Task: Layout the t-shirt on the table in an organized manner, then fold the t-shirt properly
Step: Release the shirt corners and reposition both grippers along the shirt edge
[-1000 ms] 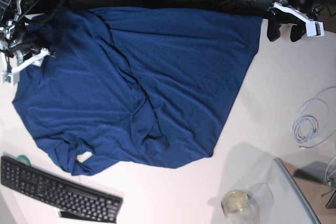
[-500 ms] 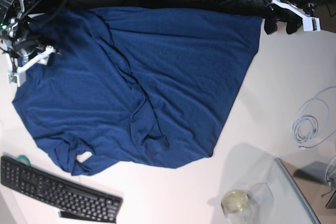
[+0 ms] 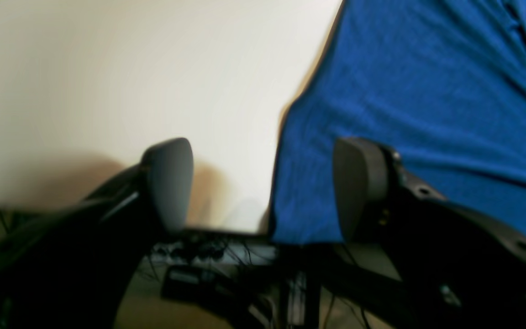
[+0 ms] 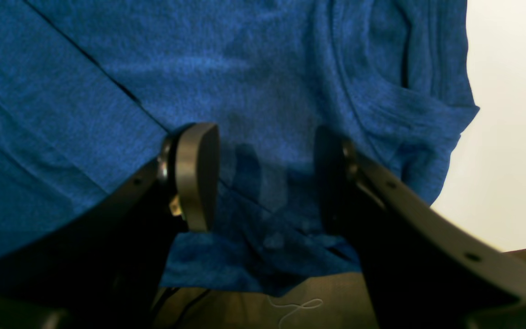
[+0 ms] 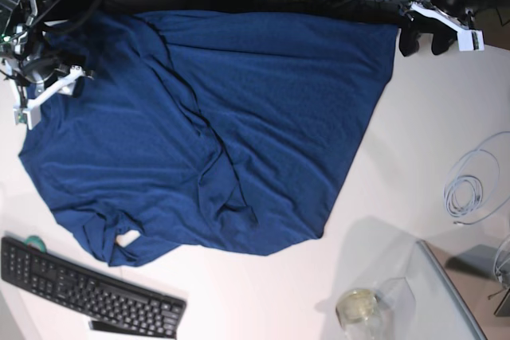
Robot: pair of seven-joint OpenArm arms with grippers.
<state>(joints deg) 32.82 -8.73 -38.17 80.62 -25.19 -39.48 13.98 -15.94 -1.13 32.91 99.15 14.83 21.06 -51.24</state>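
My left gripper (image 3: 263, 187) is open and holds nothing. It hangs at the far right corner of the t-shirt (image 5: 215, 125), with one finger over the bare tabletop (image 5: 430, 133) and one over the blue cloth. My right gripper (image 4: 263, 178) is open too, with nothing in it. It sits above the far left part of the shirt, near a bunched sleeve, and cloth shows between its fingers.

Here is what could go wrong. The far edge of the shirt lies right at the far edge of the tabletop. If I pull that way, the cloth could slide off. If my left gripper closes too far right, it may pinch only air and miss the corner. If my right gripper grabs the bunched part, it may catch two layers, and the shirt would twist instead of going flat.

The shirt covers the middle and left of the tabletop. I think its long way runs from far right to near left, slanted, not square. A long wrinkle runs down the middle. The near left end is crumpled, close to the keyboard (image 5: 88, 288), so it needs more smoothing before I fold
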